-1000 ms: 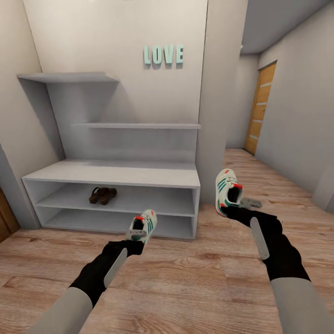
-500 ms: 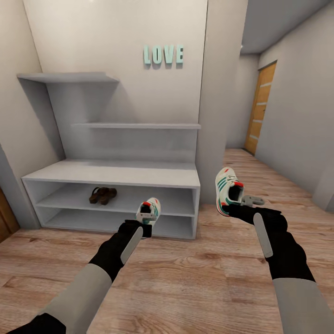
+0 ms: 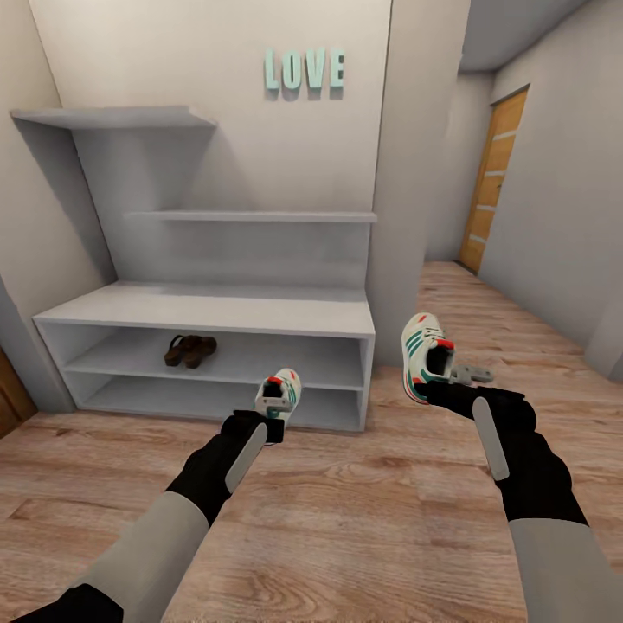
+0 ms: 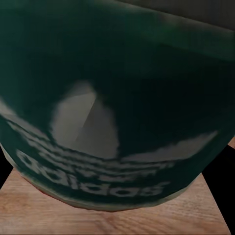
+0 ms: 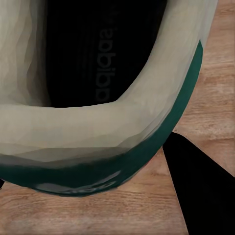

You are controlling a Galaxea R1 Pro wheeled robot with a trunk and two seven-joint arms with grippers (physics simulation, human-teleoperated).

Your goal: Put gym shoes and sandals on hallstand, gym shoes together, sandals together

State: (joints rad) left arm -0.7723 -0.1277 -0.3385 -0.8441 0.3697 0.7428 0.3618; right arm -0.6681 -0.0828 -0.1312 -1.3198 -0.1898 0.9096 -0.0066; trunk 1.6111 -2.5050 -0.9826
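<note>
L gripper (image 3: 275,414) clamped on 1 gym shoe (image 3: 280,394), R gripper (image 3: 457,377) gripping other sneaker (image 3: 423,356), sandals (image 3: 190,350) on hallstand (image 3: 216,310) shelf

We are in a home hallway: pale plaster walls, a wood-plank floor (image 3: 346,519) running back past a corner to a wooden door (image 3: 493,182), and teal letters spelling LOVE (image 3: 304,69) fixed to the wall as decoration. Against that wall we note a low white shoe rack (image 3: 208,311) with two open shelf bays and two stepped wall shelves (image 3: 251,216) above it, and a pair of brown sandals (image 3: 190,350) sits on its middle shelf. We read the footwear storage by a passage with doors as domestic, an entry corridor of a flat or house.
</note>
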